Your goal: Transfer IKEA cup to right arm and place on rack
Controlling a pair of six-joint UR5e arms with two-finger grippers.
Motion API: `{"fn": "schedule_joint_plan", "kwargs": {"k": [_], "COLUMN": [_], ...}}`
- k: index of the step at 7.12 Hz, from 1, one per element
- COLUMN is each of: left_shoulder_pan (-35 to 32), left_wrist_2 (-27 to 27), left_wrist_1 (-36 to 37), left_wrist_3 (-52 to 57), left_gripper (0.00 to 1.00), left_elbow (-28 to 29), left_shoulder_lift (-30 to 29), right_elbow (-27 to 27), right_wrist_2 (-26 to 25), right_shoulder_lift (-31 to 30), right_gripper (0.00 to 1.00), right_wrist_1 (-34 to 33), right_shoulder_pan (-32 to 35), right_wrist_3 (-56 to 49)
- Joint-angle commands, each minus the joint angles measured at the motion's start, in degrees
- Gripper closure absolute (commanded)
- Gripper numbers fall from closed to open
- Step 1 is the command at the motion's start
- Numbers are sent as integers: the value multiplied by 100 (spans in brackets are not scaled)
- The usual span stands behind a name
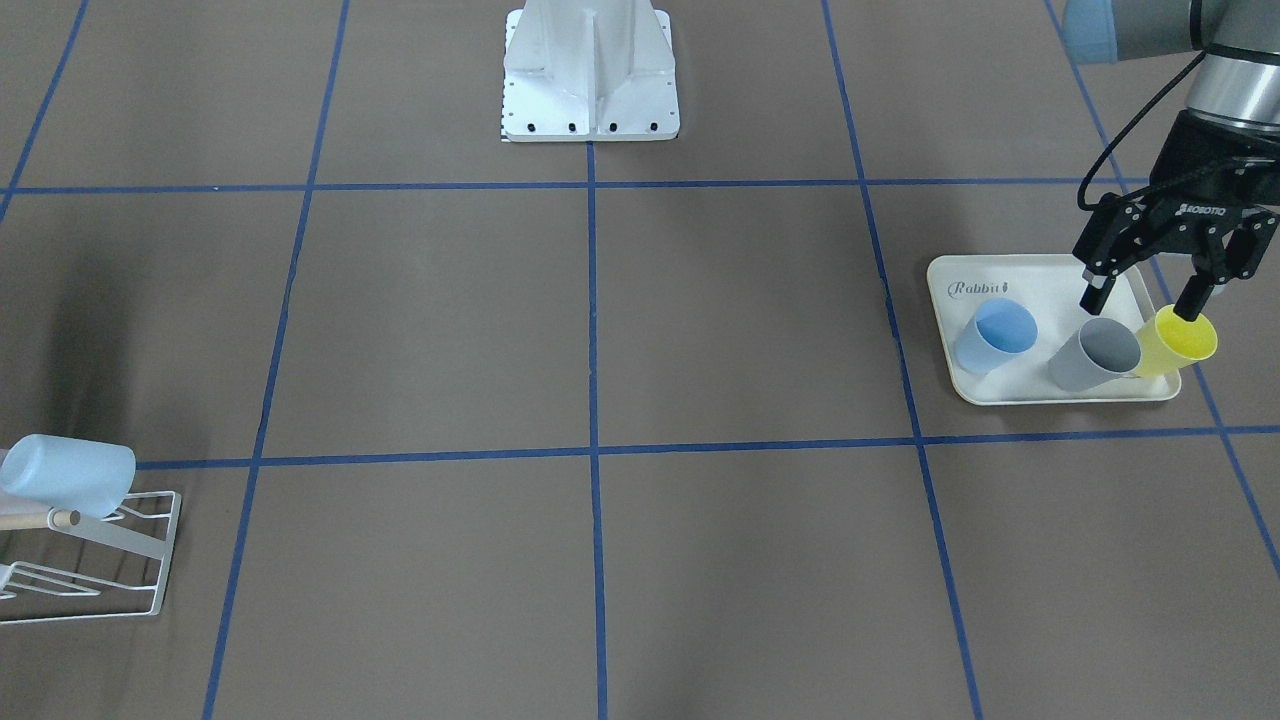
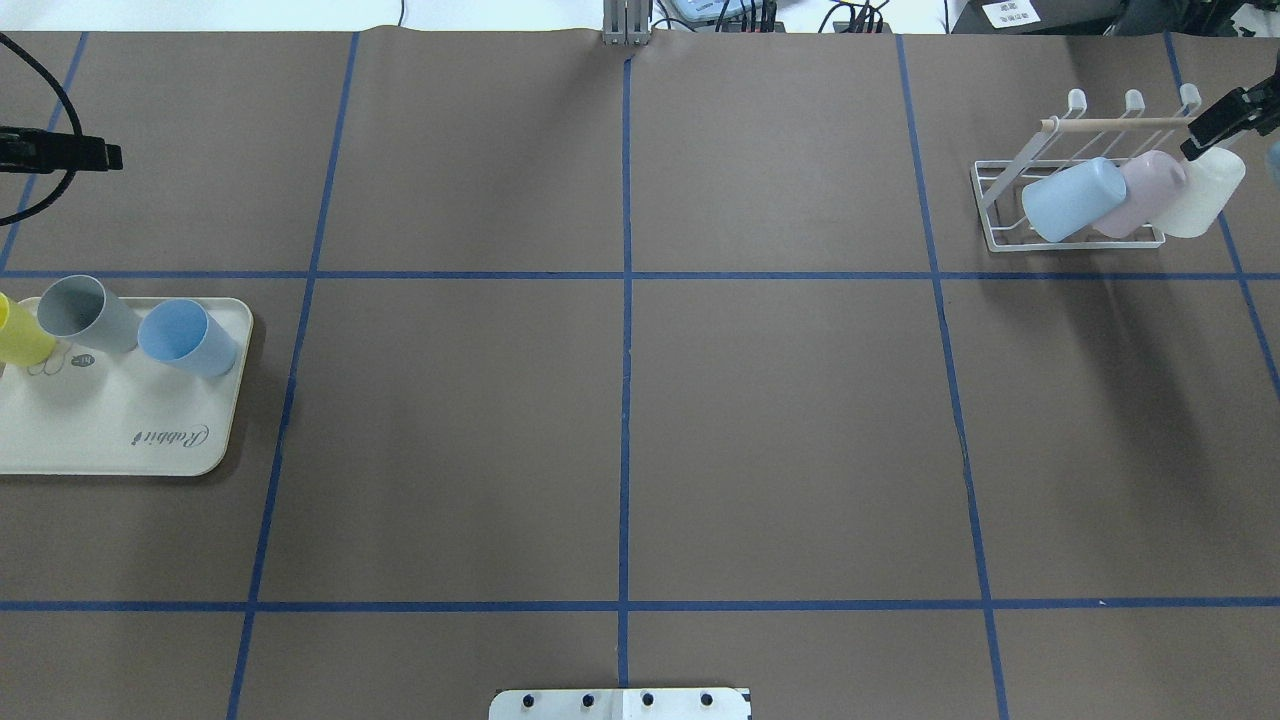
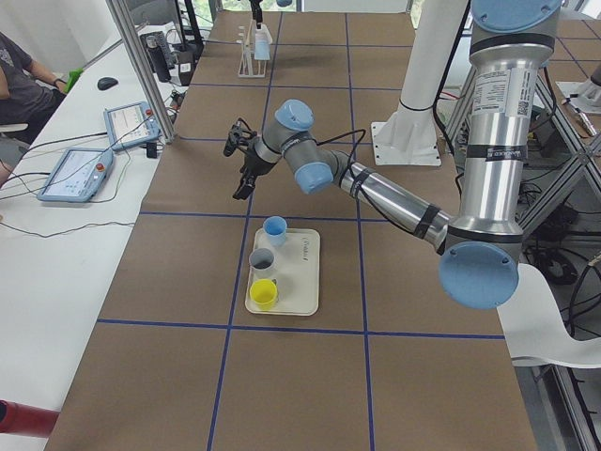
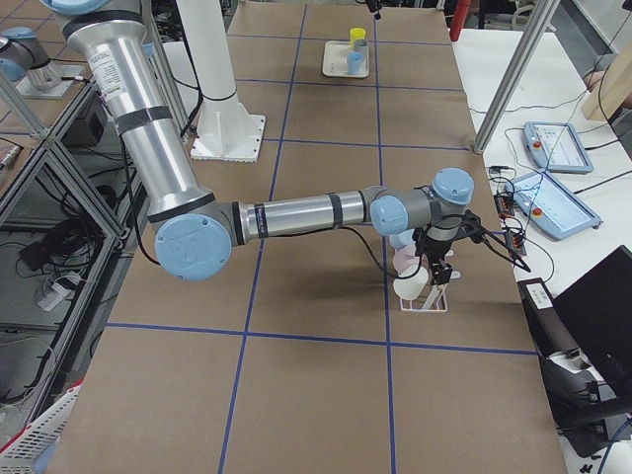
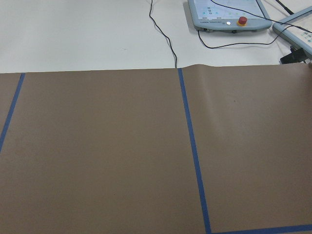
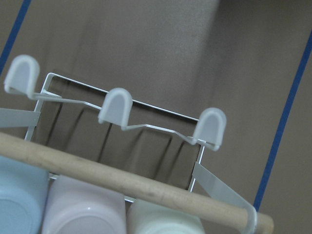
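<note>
A cream tray (image 1: 1050, 290) holds three upright cups: blue (image 1: 995, 335), grey (image 1: 1095, 355) and yellow (image 1: 1175, 340). My left gripper (image 1: 1143, 298) hangs in the air over the tray's far side, open with nothing between its fingers. On the other side of the table, the white wire rack (image 2: 985, 200) with a wooden rod (image 2: 1110, 123) carries three tipped cups: light blue (image 2: 1075, 198), pink (image 2: 1150, 190) and white (image 2: 1205, 190). My right gripper (image 2: 1195, 143) hovers just above the white cup at the rack's outer end. It is open.
The robot's base plate (image 2: 620, 705) sits at the table's near middle. A side table with teach pendants (image 5: 226, 12) and cables runs along the far edge, with a seated person (image 3: 19, 75) beside it. Aluminium posts (image 3: 141, 66) stand at that edge.
</note>
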Motion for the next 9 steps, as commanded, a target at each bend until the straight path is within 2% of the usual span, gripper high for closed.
{"fn": "schedule_joint_plan", "kwargs": {"k": [1,2,3,5,6,7,9], "left_shoulder_pan": [-9,-18,-26,-122,-402,-865,-1527], "left_wrist_2": [-9,-18,-35,-53,-392,-1005,-1886], "left_wrist_1": [0,9,18,157,167,167,141], "left_wrist_3": [69,192,767,1990,2413,2921,3584], "left_gripper": [0,0,0,0,0,0,0], "left_elbow": [10,63,72,194,508,1016,1836], "left_shoulder_lift": [59,77,321,569,561,465,298], "right_elbow": [129,286,471,1434,1987,2472,3116], "right_wrist_2": [84,181,286,357,357,366,375], "right_shoulder_lift": [9,-52,-165,-708,-964,-1297,-1834], "right_gripper": [1,1,1,1,1,1,1], "right_wrist_1": [-13,-22,-22,-284,-425,-426,-426], "right_shoulder_pan": [42,121,191,210,201,210,210], "right_wrist_3": [9,9,70,149,489,727,738]}}
